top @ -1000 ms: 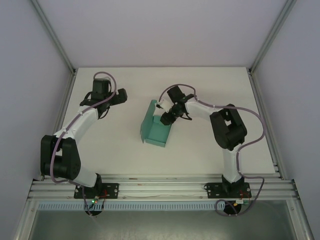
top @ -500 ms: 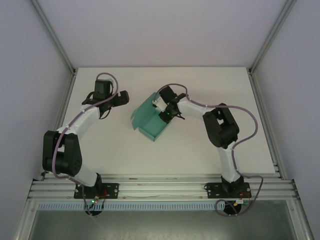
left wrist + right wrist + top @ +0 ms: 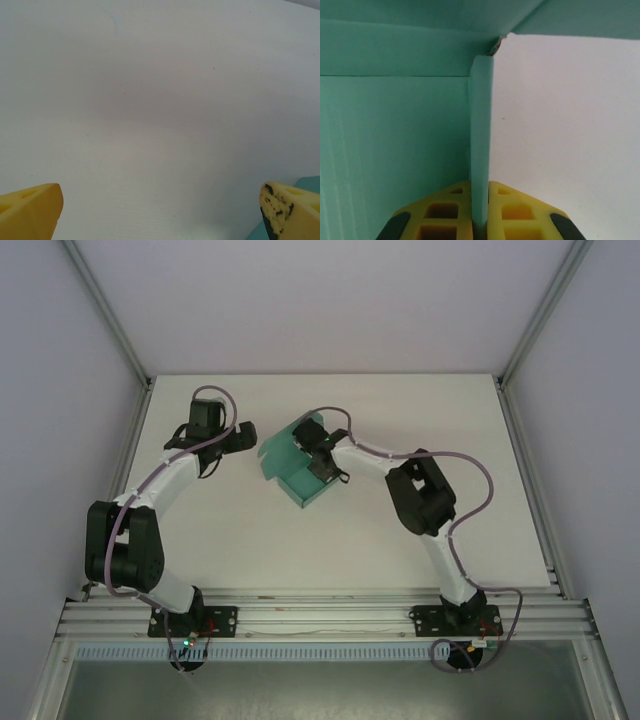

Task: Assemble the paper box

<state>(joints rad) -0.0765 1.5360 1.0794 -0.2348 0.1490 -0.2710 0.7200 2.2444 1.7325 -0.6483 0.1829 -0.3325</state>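
While L gripper [image 3: 160, 212] gapes wide nearby, R gripper [image 3: 480, 212] clamps a paper box [image 3: 298, 476] wall — edge-on.

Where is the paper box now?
In the top view the paper box lies left of centre on the table. The right gripper is shut on one of its walls; the open left gripper is close on its left.

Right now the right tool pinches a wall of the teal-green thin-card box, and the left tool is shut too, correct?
No: the left tool stands wide open, per the left wrist view. The right tool does pinch the teal-green thin-card box.
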